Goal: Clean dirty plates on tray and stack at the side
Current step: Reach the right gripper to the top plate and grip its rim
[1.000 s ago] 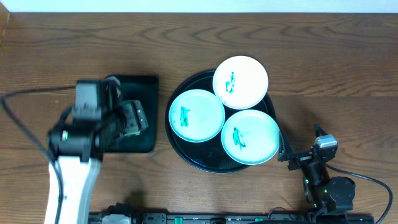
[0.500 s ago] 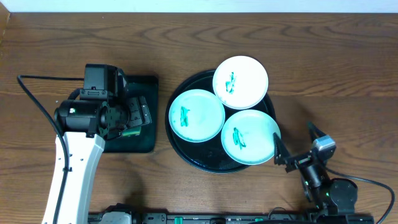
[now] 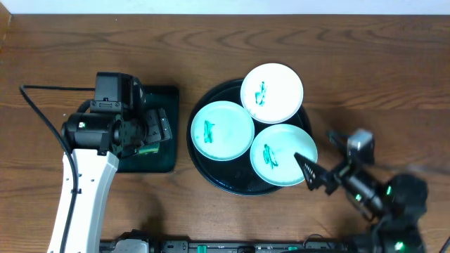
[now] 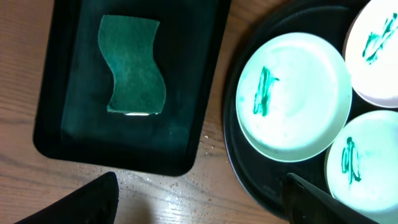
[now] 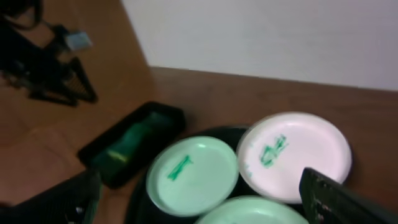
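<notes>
The round tray (image 3: 211, 176) sits mid-counter, and all three plates, each marked with green scribble, lie in it packed edge to edge. The far plate (image 3: 272, 93) hangs out over the tray's far rim. The near-right plate (image 3: 283, 154) overhangs the right rim. The left plate (image 3: 222, 130) lies just inside the left rim. Only a thin crescent of tray floor shows along the left and near sides, so there is little room inside the rim. A narrow strip of counter (image 3: 365, 63) separates this tray from the small rectangular tray (image 4: 180, 134) to its left, where a green sponge (image 4: 134, 65) lies flat toward one end. The left arm (image 3: 84, 176) reaches over that small tray, its jaws spread wide above the sponge and holding nothing. The right arm (image 3: 365, 190) comes in from the near right, jaws also wide open and empty. One finger tip lies over the edge of the near-right plate in the overhead view; whether it touches cannot be told. Open wood stretches along the far side and to the right of the round tray.
</notes>
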